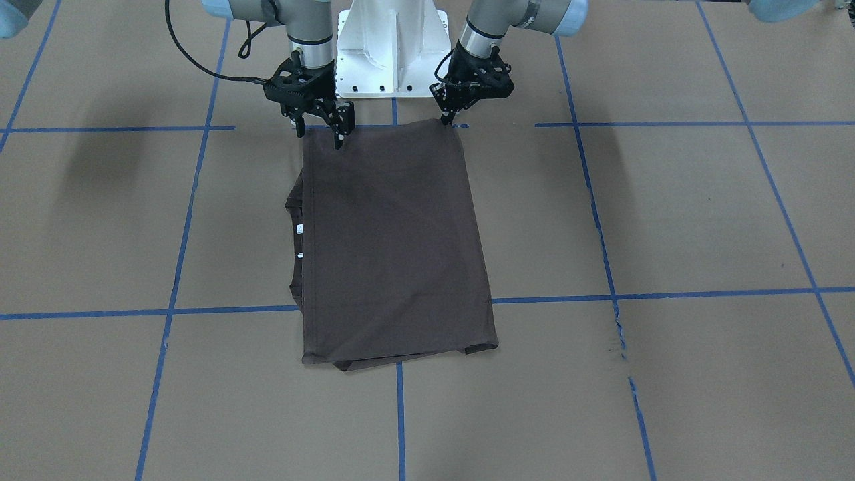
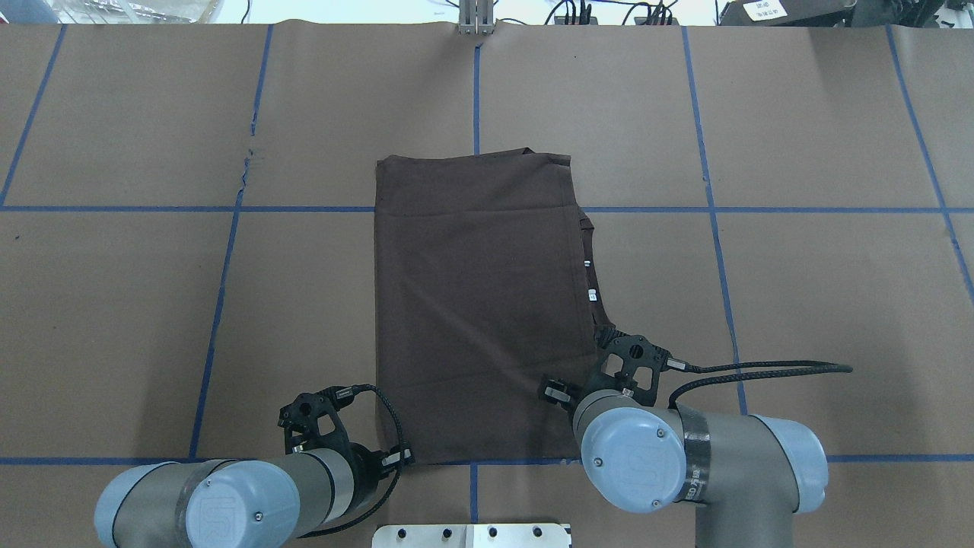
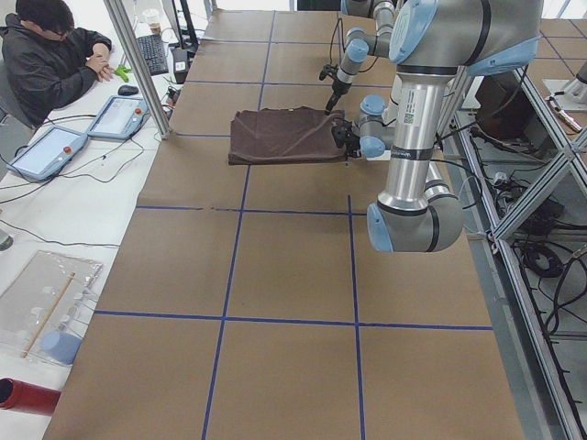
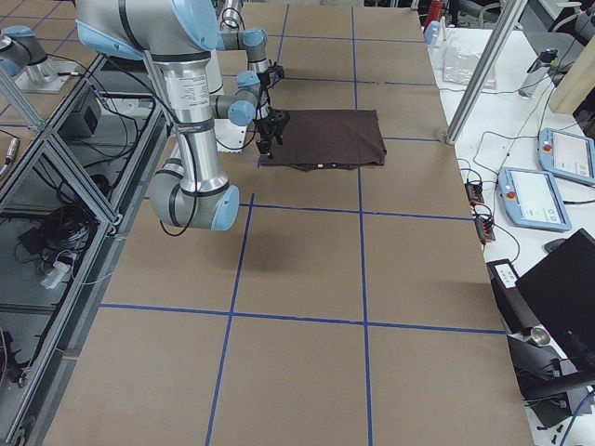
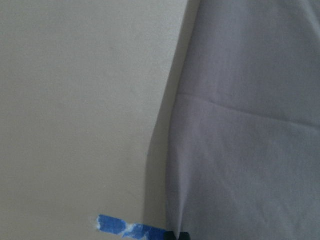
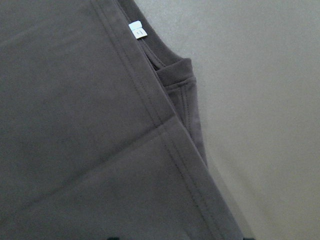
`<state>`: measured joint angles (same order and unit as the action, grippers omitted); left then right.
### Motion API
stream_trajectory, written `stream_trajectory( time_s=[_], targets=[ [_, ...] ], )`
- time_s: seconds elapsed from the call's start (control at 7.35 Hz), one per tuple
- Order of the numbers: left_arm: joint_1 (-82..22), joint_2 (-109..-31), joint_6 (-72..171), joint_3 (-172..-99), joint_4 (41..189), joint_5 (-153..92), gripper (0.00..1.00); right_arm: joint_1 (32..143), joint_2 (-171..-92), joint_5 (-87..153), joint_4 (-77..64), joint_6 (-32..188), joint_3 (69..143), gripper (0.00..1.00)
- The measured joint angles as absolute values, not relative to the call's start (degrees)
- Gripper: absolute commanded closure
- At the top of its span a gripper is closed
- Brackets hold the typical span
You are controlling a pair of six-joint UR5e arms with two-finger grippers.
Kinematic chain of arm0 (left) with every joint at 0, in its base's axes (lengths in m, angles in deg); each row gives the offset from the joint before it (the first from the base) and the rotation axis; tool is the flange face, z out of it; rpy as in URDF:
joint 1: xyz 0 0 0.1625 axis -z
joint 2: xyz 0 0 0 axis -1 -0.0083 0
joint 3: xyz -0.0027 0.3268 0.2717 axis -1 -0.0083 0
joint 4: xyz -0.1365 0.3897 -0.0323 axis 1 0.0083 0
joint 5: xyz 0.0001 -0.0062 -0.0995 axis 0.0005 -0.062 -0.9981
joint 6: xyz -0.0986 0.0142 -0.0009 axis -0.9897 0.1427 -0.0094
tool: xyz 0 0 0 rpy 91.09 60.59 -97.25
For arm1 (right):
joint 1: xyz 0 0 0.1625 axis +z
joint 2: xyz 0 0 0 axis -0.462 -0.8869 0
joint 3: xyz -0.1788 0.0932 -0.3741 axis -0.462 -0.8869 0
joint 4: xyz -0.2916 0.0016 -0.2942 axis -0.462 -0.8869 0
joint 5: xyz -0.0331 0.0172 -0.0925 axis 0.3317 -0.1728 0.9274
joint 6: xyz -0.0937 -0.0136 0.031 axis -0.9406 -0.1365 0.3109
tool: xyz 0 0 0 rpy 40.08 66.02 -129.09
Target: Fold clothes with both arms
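overhead and front cameras face each other, sharing the t-shirt (image 2: 479, 304).

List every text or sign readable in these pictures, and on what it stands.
"UR": embossed on a joint cap of the right arm and of the left arm.
Neck tag on the T-shirt: too blurred to read.
Sticker on the left arm: too small.

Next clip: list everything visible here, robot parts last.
T-shirt: one, dark brown, folded flat at table centre.
Neck tags: two, white, at the shirt's collar edge.
Table: one, brown paper, blue tape grid.
Pedestal base: one, white, between the arms.
Person: one, dark jacket, at side desk.
Teach pendants: two, blue-edged, side desk.
Left gripper: one, black, shut, at shirt's near corner.
Right gripper: one, black, open, at other near corner.
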<state>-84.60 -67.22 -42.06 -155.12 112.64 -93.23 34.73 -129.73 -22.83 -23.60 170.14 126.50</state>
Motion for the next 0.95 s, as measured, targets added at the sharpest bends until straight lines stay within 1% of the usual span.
stream_trajectory(
  time_s=[0.82, 0.95],
  targets=[
    [-84.6, -67.18, -42.06, -155.13, 112.64, -93.16, 1.0, 33.28, -128.78, -22.77, -23.48, 171.47, 123.48, 0.18],
    [-84.6, -67.16, -42.06, -155.13, 112.65, -93.16, 1.0, 33.26, -128.76, -22.77, -23.48, 171.5, 123.31, 0.23]
  ],
)
